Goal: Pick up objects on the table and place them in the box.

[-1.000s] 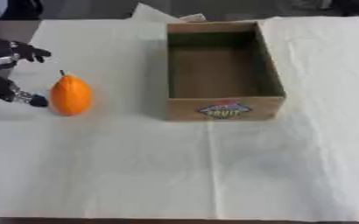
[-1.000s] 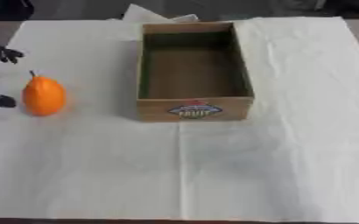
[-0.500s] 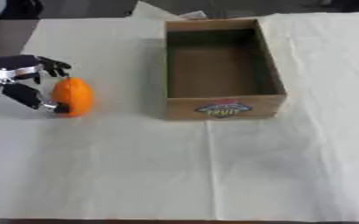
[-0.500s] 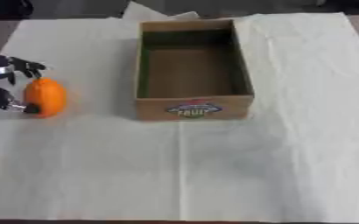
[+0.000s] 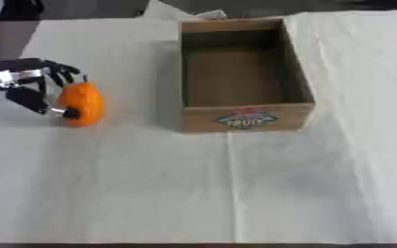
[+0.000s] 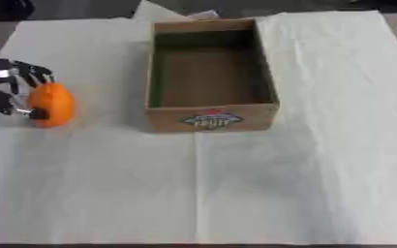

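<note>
Left hand (image 5: 34, 86) now curled round the orange fruit (image 5: 82, 103), earlier apart, box (image 5: 244, 117) unmoved

We see our black and silver left hand (image 5: 25, 83) coming in from the left side. Its fingers (image 5: 62, 71) curl over the top of a small orange fruit (image 5: 82, 103), and its thumb touches the fruit low down on the front. The fruit sits on the white cloth-covered table (image 5: 151, 184). Off to the right of the hand, near the fruit, is an open brown cardboard box (image 5: 244, 116) with a colourful label on its front.
</note>
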You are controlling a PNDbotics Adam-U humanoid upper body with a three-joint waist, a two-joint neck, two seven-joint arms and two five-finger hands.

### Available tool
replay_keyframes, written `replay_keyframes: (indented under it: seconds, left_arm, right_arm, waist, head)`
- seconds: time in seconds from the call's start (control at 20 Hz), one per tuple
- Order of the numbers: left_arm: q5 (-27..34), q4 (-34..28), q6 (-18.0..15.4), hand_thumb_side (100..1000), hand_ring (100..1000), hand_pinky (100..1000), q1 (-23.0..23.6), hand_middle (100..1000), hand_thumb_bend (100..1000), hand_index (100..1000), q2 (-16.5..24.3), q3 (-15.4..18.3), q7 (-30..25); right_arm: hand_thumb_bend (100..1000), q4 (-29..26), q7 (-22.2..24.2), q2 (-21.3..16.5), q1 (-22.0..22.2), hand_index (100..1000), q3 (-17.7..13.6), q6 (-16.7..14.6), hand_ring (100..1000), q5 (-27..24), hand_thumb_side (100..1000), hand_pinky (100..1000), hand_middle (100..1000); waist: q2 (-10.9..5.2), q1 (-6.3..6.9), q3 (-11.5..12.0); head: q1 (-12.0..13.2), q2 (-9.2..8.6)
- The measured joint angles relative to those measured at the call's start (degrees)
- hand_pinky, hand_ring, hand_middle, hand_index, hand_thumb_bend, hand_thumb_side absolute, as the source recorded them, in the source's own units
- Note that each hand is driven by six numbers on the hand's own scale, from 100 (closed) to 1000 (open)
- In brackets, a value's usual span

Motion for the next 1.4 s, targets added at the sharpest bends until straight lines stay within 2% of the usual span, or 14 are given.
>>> replay_keyframes:
  seconds: [0.3, 0.55, 0.7, 0.85, 0.9, 1.0, 1.15, 1.3, 1.4]
  left_arm:
    - [-1.59, 0.47, -0.93, 661, 804, 586, -0.17, 749, 737, 992, -0.26, 0.03, 0.02]
    - [1.61, 0.81, -0.78, 651, 775, 552, -0.19, 715, 699, 938, -0.45, 0.35, -0.13]
    - [3.99, 0.56, -0.39, 647, 760, 532, -0.19, 680, 637, 901, -0.48, 0.33, -0.52]
    - [5.63, -0.22, -0.05, 649, 757, 528, -0.02, 673, 634, 891, -0.49, -0.02, -0.86]
    - [5.89, -0.42, 0.02, 671, 736, 498, 0.04, 629, 583, 852, -0.49, -0.07, -0.93]
    - [6.49, -1.11, 0.04, 664, 724, 484, 0.07, 617, 549, 841, -0.49, -0.41, -0.95]
    - [7.46, -2.10, -0.16, 604, 688, 455, 0.11, 577, 429, 805, -0.50, -0.77, -0.75]
    - [8.39, -2.49, -0.20, 570, 667, 436, 0.18, 563, 361, 791, -0.51, -1.04, -0.71]
    - [8.92, -2.79, -0.19, 544, 642, 415, 0.21, 546, 283, 776, -0.51, -1.08, -0.71]
  right_arm:
    - [100, 0.00, 0.33, 0.01, -0.21, 825, 0.03, 0.34, 980, 0.05, 940, 910, 594]
    - [100, 0.00, 0.41, 0.07, -0.31, 826, 0.04, 0.70, 982, 0.11, 939, 912, 594]
    - [100, 0.00, 0.42, 0.08, -0.30, 826, 0.04, 0.92, 983, 0.15, 940, 913, 593]
    - [100, 0.00, 0.46, 0.08, -0.30, 826, 0.04, 1.10, 983, 0.19, 941, 913, 593]
    - [100, 0.00, 0.45, 0.09, -0.30, 827, 0.04, 1.14, 985, 0.25, 942, 914, 593]
    - [100, 0.00, 0.42, 0.14, -0.29, 827, 0.04, 1.24, 986, 0.32, 943, 915, 593]
    - [100, 0.00, 0.46, 0.49, -0.28, 828, 0.03, 1.49, 988, 0.42, 944, 917, 593]
    - [100, 0.00, 0.37, 0.53, -0.28, 828, 0.02, 1.76, 989, 0.53, 945, 918, 592]
    - [100, 0.00, 0.34, 0.53, -0.27, 828, 0.02, 1.83, 989, 0.55, 946, 918, 593]
  waist:
    - [0.13, 0.40, 0.29]
    - [0.19, 0.46, 0.37]
    - [0.21, 0.46, 0.36]
    - [0.28, 0.45, 0.36]
    - [0.28, 0.45, 0.36]
    - [0.29, 0.45, 0.36]
    - [0.29, 0.55, 0.32]
    - [0.29, 0.58, 0.31]
    - [0.29, 0.62, 0.31]
  head:
    - [-0.36, 0.56]
    - [-0.60, 0.99]
    - [-0.63, 1.01]
    - [-0.64, 1.02]
    - [-0.64, 1.02]
    - [-0.65, 1.04]
    - [-0.76, 1.17]
    - [-0.79, 1.49]
    - [-0.81, 1.51]
